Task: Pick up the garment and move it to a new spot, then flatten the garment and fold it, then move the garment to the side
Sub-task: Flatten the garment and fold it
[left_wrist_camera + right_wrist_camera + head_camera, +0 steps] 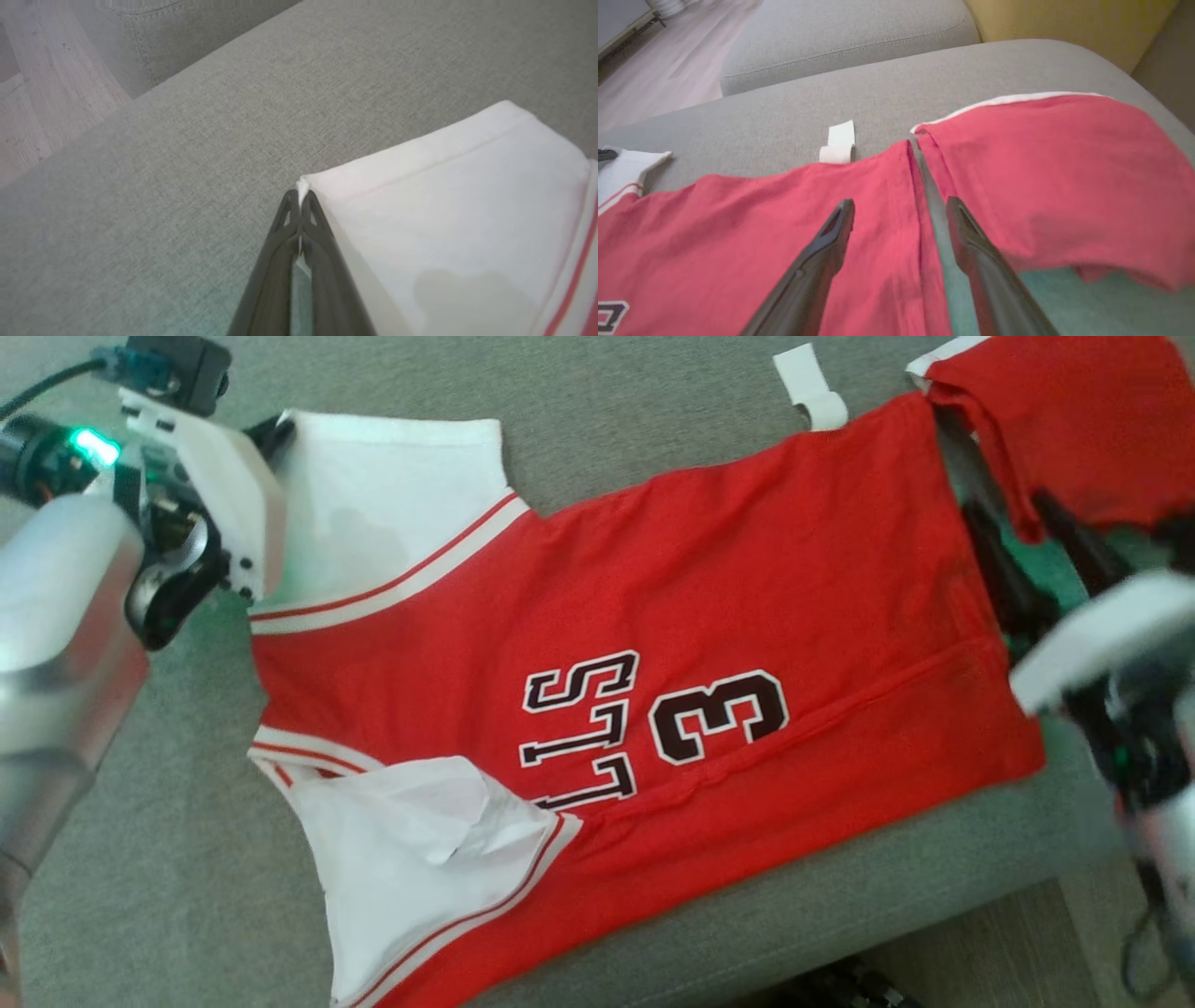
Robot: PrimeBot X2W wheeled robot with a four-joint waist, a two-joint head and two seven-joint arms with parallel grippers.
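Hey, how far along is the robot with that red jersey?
Done: the jersey lies spread mostly flat on the grey cushion. In hand: the left gripper has its jaws shut on the white sleeve corner; the right gripper hovers open over the red fabric. Left: folding, then moving it aside.

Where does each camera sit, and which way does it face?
Head: on the head, looks down on the jersey on the grey cushion; left tool upper left, right tool right.
Left wrist: looks along the shut left tool pinching the white sleeve corner.
Right wrist: looks along the open right tool over the jersey.
Shared: head and right wrist show the white tag.
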